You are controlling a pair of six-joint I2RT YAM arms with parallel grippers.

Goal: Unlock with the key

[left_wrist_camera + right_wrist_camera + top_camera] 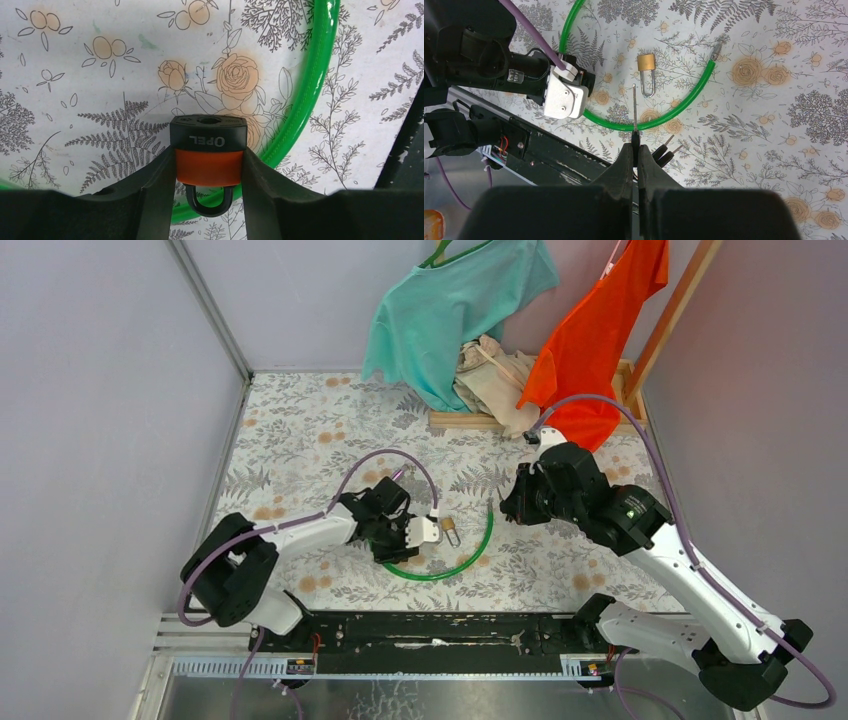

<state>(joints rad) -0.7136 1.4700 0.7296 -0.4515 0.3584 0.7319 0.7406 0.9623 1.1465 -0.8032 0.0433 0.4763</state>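
Right gripper [635, 145]: jaws clenched on the small key [634, 109] with a thin silver blade and black plastic head. Only the head sits between my pads. The blade sticks out bare ahead of them, above the green plastic-coated cable [659, 117] on the floral cloth [774, 125]. Two like black-headed keys [665, 150] dangle just beside my fingertips.

Left gripper [209, 159]: jaws grasping the orange padlock [208, 131] with a black cap across its body, shackle toward my wrist. The round keyhole [207, 120] in the cap faces outward and is unobstructed.

A small brass padlock [646, 63] lies loose inside the cable loop; it is not the one I hold.

Judgement on handling:
- The key is very light and stiff, but the blade is thin and could bend or pivot in my pads under side load.
- The smooth head may slip, so the grip belongs on the head's flats, with the blade left free.
- The key and keyhole are well apart.
- Insertion needs the blade in line with the hole.
- The dangling keys could snag.
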